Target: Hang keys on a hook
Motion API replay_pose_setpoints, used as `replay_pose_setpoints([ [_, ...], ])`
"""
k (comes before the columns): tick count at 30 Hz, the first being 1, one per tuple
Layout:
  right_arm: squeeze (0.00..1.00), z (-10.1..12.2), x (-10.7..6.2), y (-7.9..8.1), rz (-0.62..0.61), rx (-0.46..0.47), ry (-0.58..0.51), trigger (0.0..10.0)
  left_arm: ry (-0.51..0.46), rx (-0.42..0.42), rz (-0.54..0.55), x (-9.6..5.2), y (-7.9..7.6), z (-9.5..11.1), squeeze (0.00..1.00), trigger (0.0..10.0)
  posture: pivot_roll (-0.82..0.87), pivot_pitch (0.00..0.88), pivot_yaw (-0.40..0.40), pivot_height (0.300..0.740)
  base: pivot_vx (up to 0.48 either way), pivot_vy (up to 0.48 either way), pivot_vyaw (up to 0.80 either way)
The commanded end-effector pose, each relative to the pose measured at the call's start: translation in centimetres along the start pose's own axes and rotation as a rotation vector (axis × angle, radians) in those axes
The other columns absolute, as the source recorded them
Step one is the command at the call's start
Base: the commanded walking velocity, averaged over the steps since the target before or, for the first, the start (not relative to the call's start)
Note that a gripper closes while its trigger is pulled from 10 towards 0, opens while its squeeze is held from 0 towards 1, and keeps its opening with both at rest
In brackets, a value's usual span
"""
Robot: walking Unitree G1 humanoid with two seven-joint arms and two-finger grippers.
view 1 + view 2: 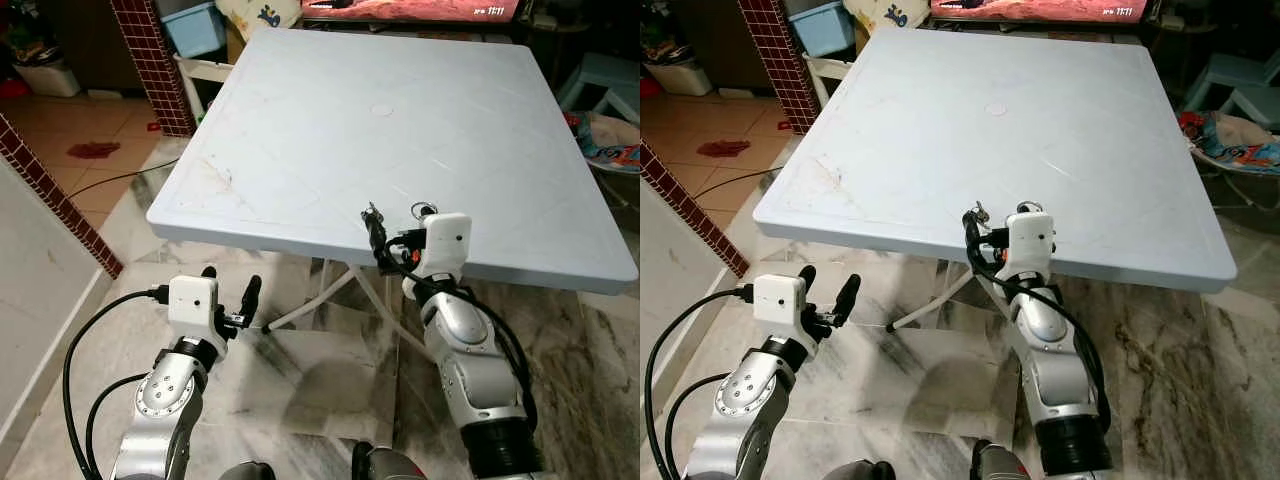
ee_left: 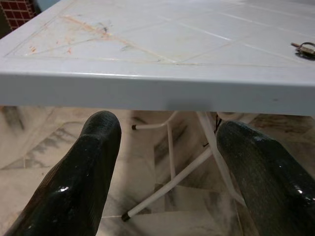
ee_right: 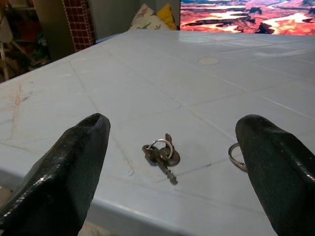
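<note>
On the near edge of the pale blue table (image 1: 300, 120) lies the bunch of keys (image 3: 161, 153), flat on the surface and just in front of our right gripper (image 3: 172, 196), whose fingers stand wide apart on both sides of it. We judge that we should lower the fingers until they almost touch the table, centre the ring between them, and close slowly so the keys do not slide off the edge. Our left gripper (image 2: 167, 187) waits below the table edge, also wide open and holding nothing.

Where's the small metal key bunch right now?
The small metal key bunch lies on the pale blue plastic table, near its front edge, just ahead of the open right tool, beside a loose metal ring.
</note>
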State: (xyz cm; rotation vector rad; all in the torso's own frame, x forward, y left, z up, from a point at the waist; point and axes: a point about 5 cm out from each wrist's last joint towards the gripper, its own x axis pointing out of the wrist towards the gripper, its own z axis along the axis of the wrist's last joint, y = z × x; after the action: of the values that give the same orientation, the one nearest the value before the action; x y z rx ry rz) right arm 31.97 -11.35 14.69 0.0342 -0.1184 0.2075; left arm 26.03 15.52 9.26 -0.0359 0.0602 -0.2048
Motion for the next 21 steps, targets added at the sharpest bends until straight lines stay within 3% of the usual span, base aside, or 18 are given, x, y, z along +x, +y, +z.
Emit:
replay_pose_setpoints([
  [1, 0.00, 0.1, 0.3, -0.2, -0.003, 0.010, 0.000, 10.0, 0.008, 0.016, 0.002, -0.3, 0.2, 0.2, 0.00, 10.0, 0.00, 0.185, 0.035, 0.740, 0.000, 0.000, 0.00],
  [10, 0.00, -0.1, 2.3, -0.4, -0.013, 0.048, 0.042, 10.0, 0.038, 0.035, 0.004, -1.3, 0.6, 0.1, 0.00, 10.0, 0.03, 0.226, 0.052, 0.740, 0.000, 0.000, 0.00],
  [16, 0.00, -0.9, 2.8, -0.1, -0.013, 0.085, 0.085, 10.0, 0.066, 0.049, 0.019, -2.8, 1.2, 0.0, 0.00, 10.0, 0.07, 0.262, 0.063, 0.740, 0.000, 0.000, 0.00],
  [21, 0.00, -1.4, 2.5, 0.5, -0.005, 0.092, 0.100, 10.0, 0.074, 0.055, 0.027, -3.2, 1.5, 0.2, 0.00, 10.0, 0.08, 0.266, 0.065, 0.740, 0.000, 0.000, 0.00],
])
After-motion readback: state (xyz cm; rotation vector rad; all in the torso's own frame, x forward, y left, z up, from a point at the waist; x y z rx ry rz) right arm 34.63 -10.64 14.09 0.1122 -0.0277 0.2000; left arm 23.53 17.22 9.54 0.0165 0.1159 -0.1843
